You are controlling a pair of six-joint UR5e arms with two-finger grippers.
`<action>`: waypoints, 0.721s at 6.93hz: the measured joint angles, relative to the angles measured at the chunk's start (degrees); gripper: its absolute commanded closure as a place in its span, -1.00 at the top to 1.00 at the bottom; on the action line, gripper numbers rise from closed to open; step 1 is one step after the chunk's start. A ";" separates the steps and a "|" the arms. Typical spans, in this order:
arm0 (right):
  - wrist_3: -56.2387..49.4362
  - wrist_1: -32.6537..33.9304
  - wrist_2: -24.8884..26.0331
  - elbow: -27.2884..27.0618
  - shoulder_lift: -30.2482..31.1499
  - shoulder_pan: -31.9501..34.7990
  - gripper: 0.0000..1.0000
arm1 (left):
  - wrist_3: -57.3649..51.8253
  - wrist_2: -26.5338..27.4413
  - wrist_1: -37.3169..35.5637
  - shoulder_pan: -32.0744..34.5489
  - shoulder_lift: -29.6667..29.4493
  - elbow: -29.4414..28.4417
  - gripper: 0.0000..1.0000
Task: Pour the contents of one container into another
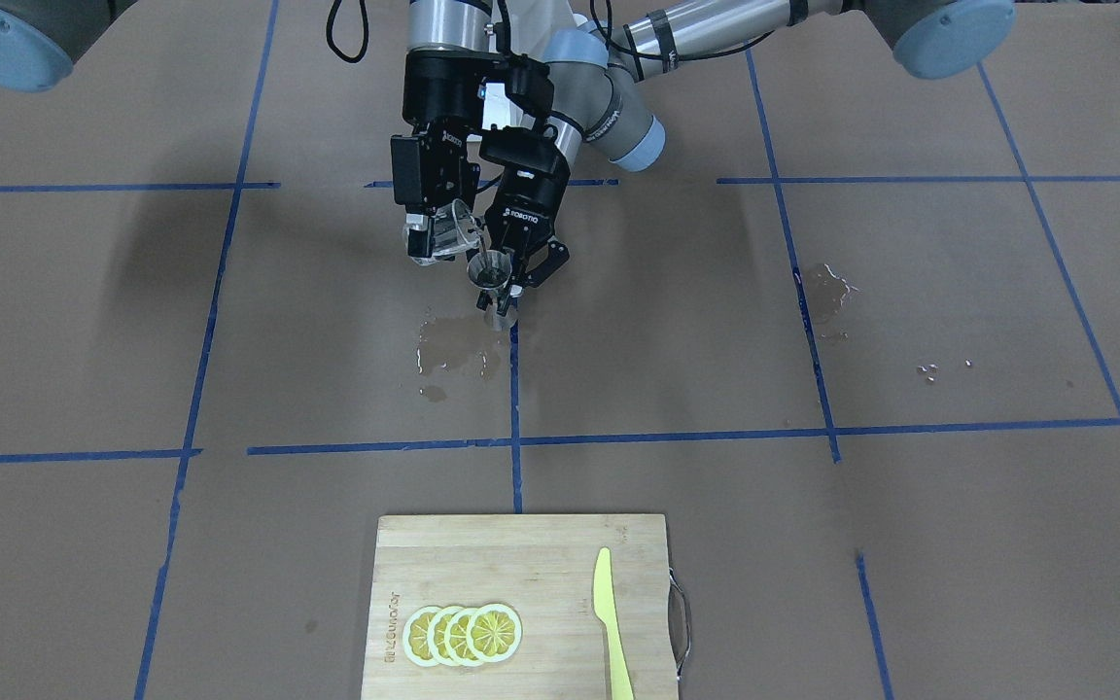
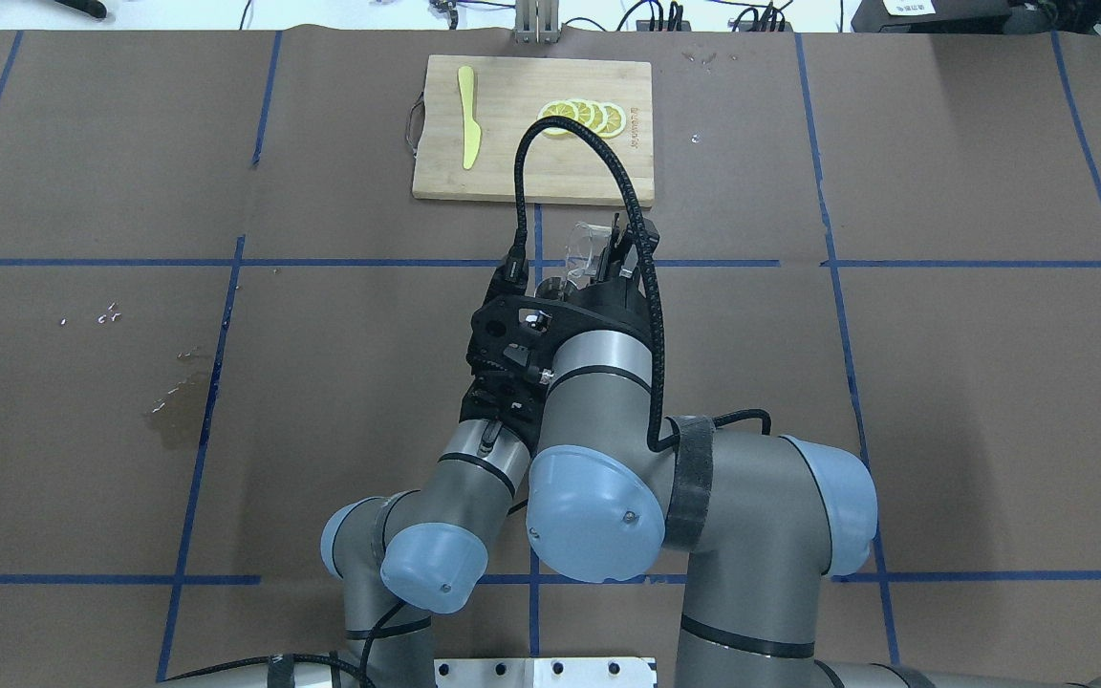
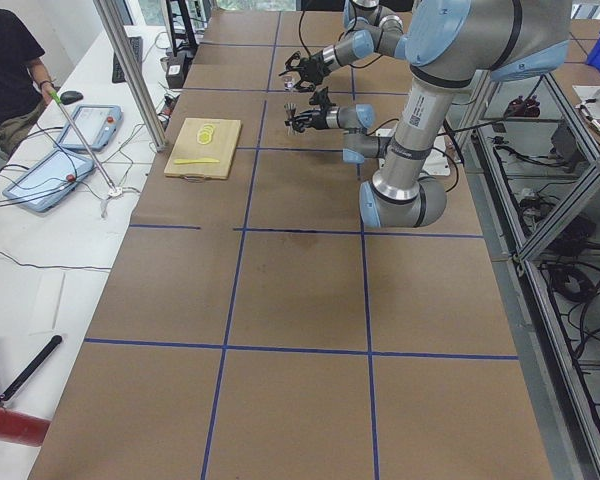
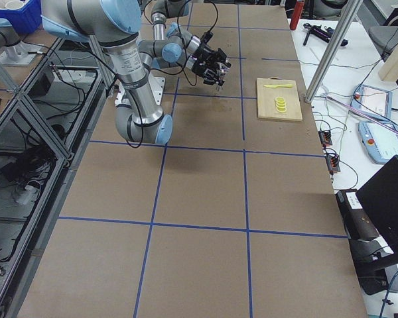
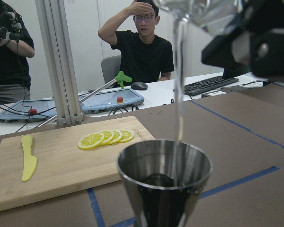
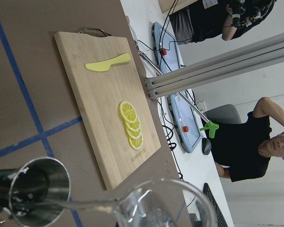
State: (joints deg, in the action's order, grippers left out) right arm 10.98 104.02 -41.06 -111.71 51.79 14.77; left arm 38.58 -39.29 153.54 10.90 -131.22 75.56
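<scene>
Exterior front-facing view: both grippers meet over the middle of the brown table (image 1: 910, 292), just above a crossing of blue tape lines (image 1: 515, 389). The right gripper (image 1: 436, 233) has its fingers pressed against the sides of the clear glass cup (image 1: 458, 231) and holds it tipped, mouth down toward the other gripper. The left gripper (image 1: 509, 282) is clamped on the steel jigger (image 1: 489, 269) near its narrow waist and holds it upright, just below and beside the glass's lip. A puddle (image 1: 453, 350) lies on the table right under the two vessels. A smaller wet patch (image 1: 824, 290) lies well off to the robot's left.

In the left wrist-mounted view the jigger (image 5: 164, 184) fills the foreground with its wide upper cone open to the top. A thin stream of clear liquid (image 5: 180, 85) drops from the glass cup (image 5: 203, 12) at the top edge and passes inside the rim. The right wrist-mounted view shows the same from above: the glass cup (image 6: 165, 203) is close to the lens, and the stream (image 6: 80, 204) runs from its lip into the jigger (image 6: 38, 189), where some liquid glints at the bottom.

At the table's far edge from the robot lies a wooden cutting board (image 1: 521, 564). It carries a row of overlapping lemon slices (image 1: 465, 634) and, apart from them, a yellow plastic knife (image 1: 609, 622). Beyond the board, a seated man in a black T-shirt (image 5: 142, 47) has one hand on his forehead.
</scene>
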 measured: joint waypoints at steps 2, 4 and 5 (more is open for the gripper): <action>-1.21 0.06 0.33 0.00 -0.18 0.03 -0.90 | 0.00 0.00 0.00 0.00 0.00 0.05 -1.00; 0.96 -0.77 0.39 -0.03 -0.30 0.07 -0.89 | 0.00 0.00 0.00 0.00 0.00 0.16 -1.00; 4.13 -2.18 0.38 -0.03 -0.08 0.08 -0.89 | 0.00 0.00 0.00 0.00 0.00 0.35 -1.00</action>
State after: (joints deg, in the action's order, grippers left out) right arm 15.10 101.84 -40.69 -111.74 51.71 14.85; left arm 38.58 -39.29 153.54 10.90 -131.22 75.91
